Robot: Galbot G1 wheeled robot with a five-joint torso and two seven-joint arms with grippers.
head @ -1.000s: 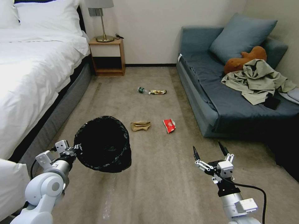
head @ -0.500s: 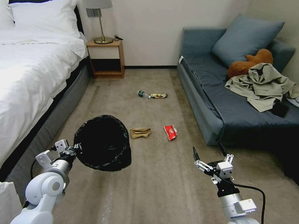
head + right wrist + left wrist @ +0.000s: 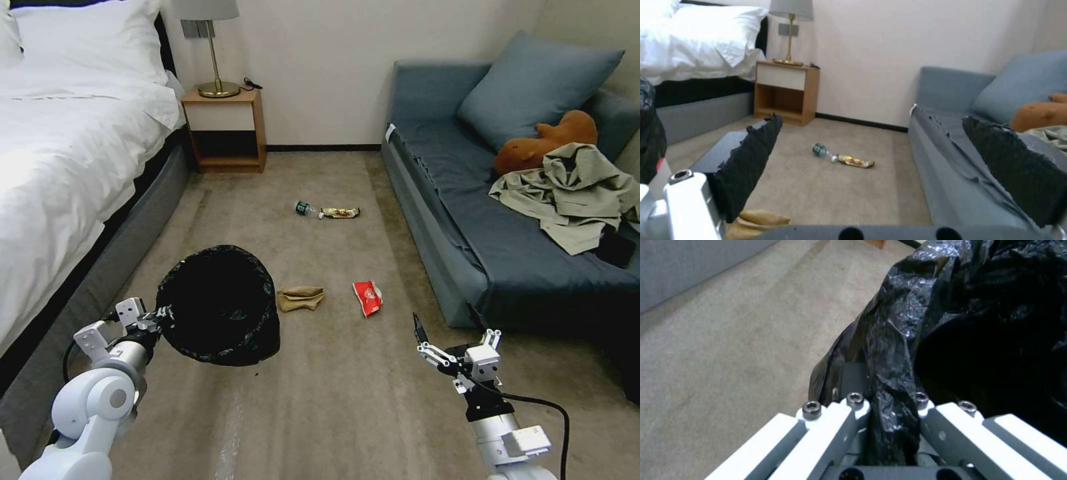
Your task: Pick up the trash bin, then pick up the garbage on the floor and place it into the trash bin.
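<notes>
No brand text is legible to me on any item. At lower left of the head view, my left gripper (image 3: 163, 315) is clamped on the rim of the round trash bin lined with crinkly black plastic (image 3: 220, 303), holding it off the beige carpet (image 3: 333, 400). At lower right, my right gripper (image 3: 448, 325) hovers with jaws spread, empty. At frame centre lie a crumpled brown paper bag (image 3: 300, 298) and a red snack packet (image 3: 367, 297); farther up, a small clear green-labelled bottle (image 3: 305, 209) touches a gold-yellow wrapper (image 3: 340, 213). A white bed (image 3: 60, 153) occupies the left, a blue-grey sofa (image 3: 467, 220) the right.
</notes>
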